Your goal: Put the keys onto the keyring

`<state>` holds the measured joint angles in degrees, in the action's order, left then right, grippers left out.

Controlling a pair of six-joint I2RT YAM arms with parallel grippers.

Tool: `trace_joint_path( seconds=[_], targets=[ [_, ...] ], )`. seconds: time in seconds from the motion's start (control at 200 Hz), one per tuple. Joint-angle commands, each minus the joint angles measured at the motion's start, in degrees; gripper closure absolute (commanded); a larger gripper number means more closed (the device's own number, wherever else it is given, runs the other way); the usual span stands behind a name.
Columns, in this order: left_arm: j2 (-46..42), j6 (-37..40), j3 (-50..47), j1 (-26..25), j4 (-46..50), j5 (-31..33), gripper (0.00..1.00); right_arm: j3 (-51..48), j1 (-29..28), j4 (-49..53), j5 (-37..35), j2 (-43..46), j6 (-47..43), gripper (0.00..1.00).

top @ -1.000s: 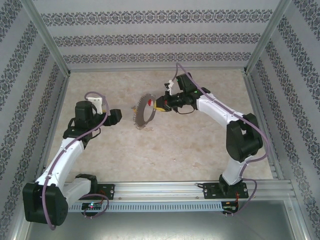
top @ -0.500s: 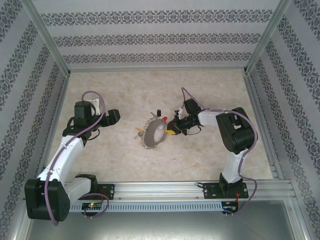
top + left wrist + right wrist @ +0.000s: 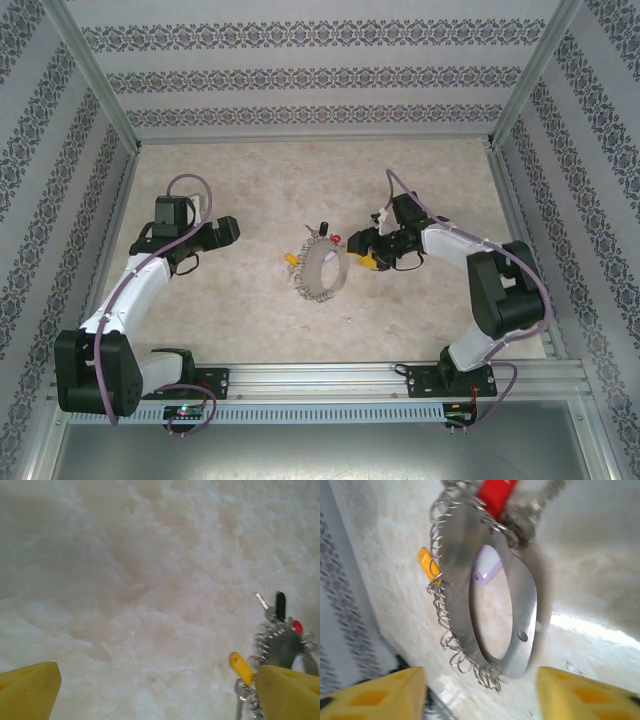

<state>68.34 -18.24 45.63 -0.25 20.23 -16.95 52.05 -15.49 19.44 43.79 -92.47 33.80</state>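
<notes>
The keyring (image 3: 457,595) is lying on the table (image 3: 230,310). The key (image 3: 323,228) with the black head is sticking out at the far side of the keyring, beside a red tag (image 3: 333,240). The right gripper (image 3: 362,252) is hovering just to the right of the keyring, fingers spread and holding nothing. The left gripper (image 3: 230,232) is hanging well to the left of the keyring, its fingers also wide apart and empty.
</notes>
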Motion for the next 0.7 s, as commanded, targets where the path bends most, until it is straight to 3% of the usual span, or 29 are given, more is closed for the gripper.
trace_joint_path(
  seconds=[0.0, 0.105, 0.22, 0.375, 0.5, 0.595, 0.695],
  targets=[
    [-2.68, 4.48, 1.25, 0.73, 3.32, 5.61, 0.00, 3.19, 0.48, 8.43, -8.95, 7.98, -11.20, 0.02],
    [-8.14, 5.16, -1.76, 0.69, 0.30, 8.68, 0.00, 2.59, 1.09, 5.98, -18.82, 19.02, -15.39, 0.02],
    [-14.00, 7.38, -5.93, 0.69, -6.24, 7.82, 0.00, 0.49, 1.44, 1.05, -31.57, 31.11, -20.26, 0.02],
    [-16.62, 13.17, -13.22, 0.61, -18.69, 4.34, 0.00, -12.62, 1.65, -16.92, -46.58, 48.64, -33.92, 0.02],
    [-13.93, 16.43, -19.82, 0.62, -30.62, 5.56, 0.00, -25.28, 2.04, -29.26, -52.43, 57.40, -43.02, 0.02],
    [-9.96, 16.23, -24.08, 0.60, -40.46, 8.43, 0.00, -31.77, 4.39, -34.48, -53.76, 58.06, -40.22, 0.02],
    [-4.81, 17.02, -25.83, 0.60, -47.39, 9.66, 0.00, -38.30, 8.28, -41.61, -49.37, 54.71, -36.38, 0.02]
  ],
)
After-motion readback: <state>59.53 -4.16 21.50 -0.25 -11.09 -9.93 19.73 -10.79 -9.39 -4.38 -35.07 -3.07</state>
